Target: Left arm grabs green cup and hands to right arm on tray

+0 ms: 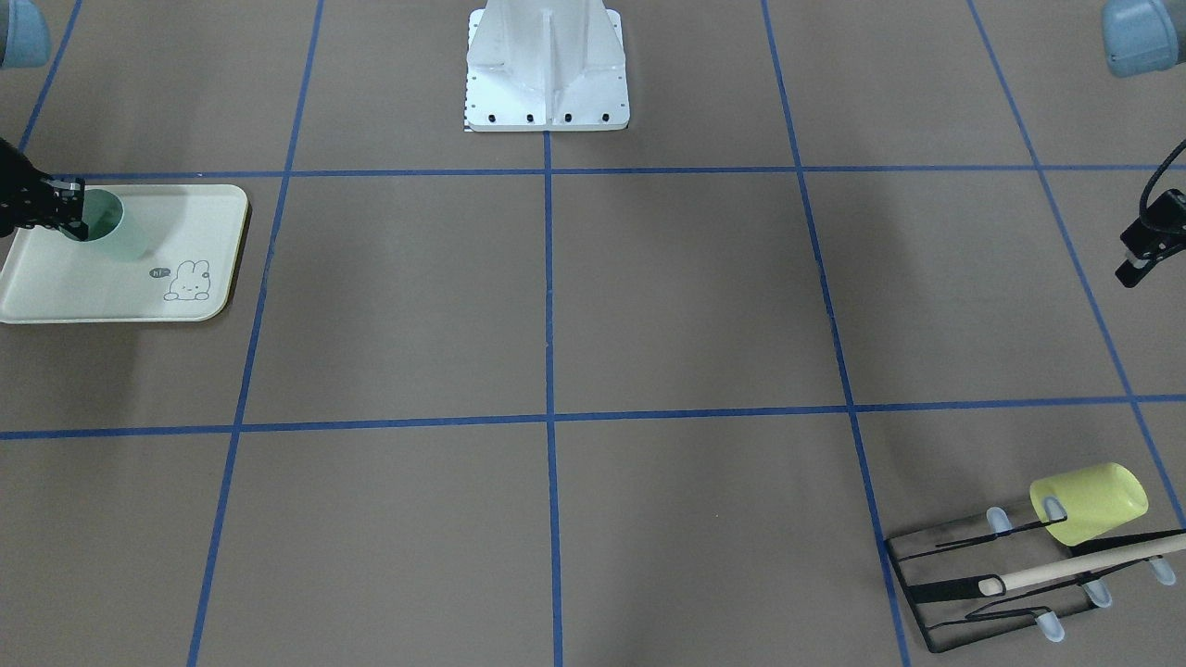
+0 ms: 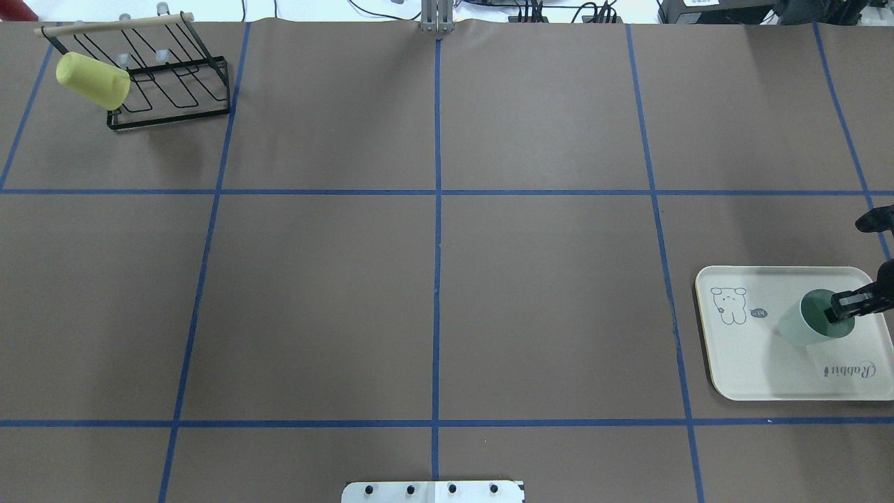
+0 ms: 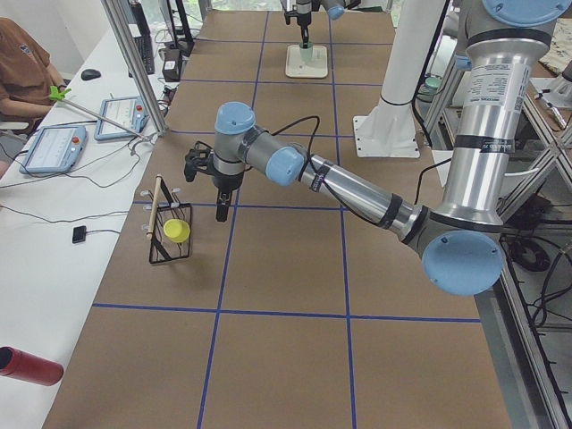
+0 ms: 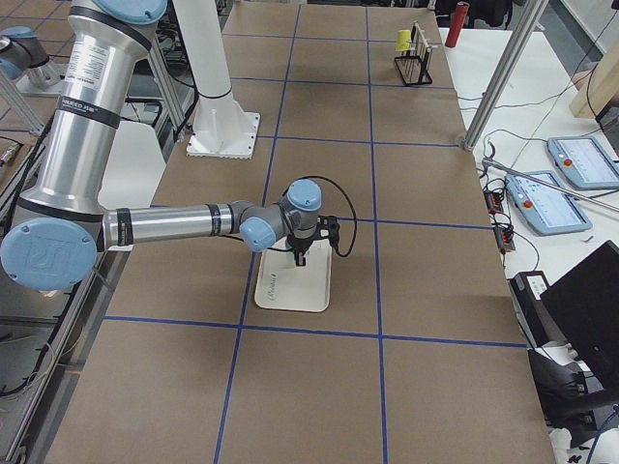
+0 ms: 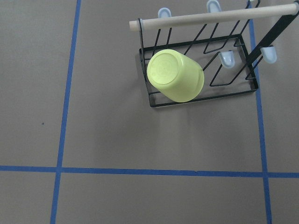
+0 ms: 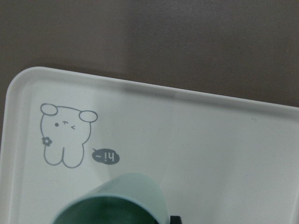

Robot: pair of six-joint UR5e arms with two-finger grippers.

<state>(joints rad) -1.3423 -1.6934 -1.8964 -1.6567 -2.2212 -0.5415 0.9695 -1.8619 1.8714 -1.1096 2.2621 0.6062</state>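
From overhead and the right, script point(image 2: 846, 369) on tray point(image 2: 740, 363)

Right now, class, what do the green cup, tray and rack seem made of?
Green cup: likely matte plastic, smooth, even colour. Tray: probably plastic or melamine, cream, printed rabbit. Rack: thin black wire, seemingly coated metal, plus wooden-looking rod.

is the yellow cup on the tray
No, the yellow cup sits on the black wire rack, far across from the tray.
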